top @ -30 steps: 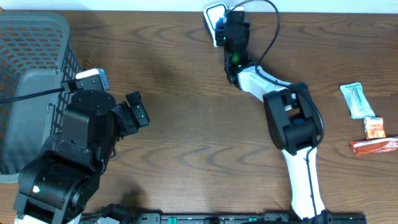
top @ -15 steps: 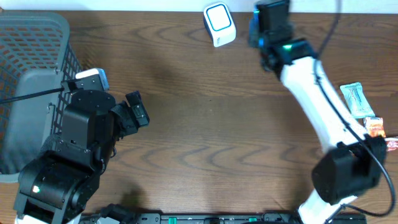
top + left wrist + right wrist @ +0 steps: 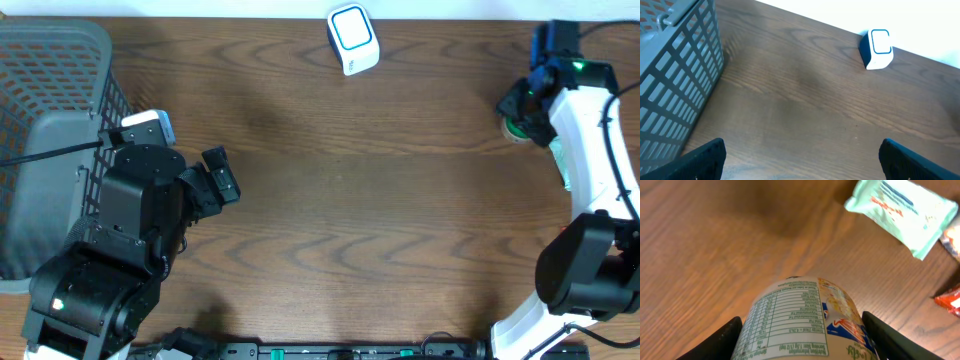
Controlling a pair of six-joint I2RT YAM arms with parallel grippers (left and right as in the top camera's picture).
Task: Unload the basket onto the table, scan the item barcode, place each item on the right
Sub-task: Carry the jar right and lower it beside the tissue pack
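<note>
Wooden table (image 3: 330,200) carries a white scanner (image 3: 353,38) at its far edge and a grey basket (image 3: 50,90) at the left. We see the right gripper (image 3: 805,335) clamped on a printed container (image 3: 805,307) at the table's right side, well apart from the scanner. A mint packet (image 3: 902,210) lies just beyond the container. We note the left gripper (image 3: 802,152) beside the basket, jaws wide apart, holding nothing.

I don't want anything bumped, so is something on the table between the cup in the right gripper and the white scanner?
Nothing visible does. The cup is in the right gripper at the right side of the table, and only bare wood lies between it and the scanner at the far edge.
</note>
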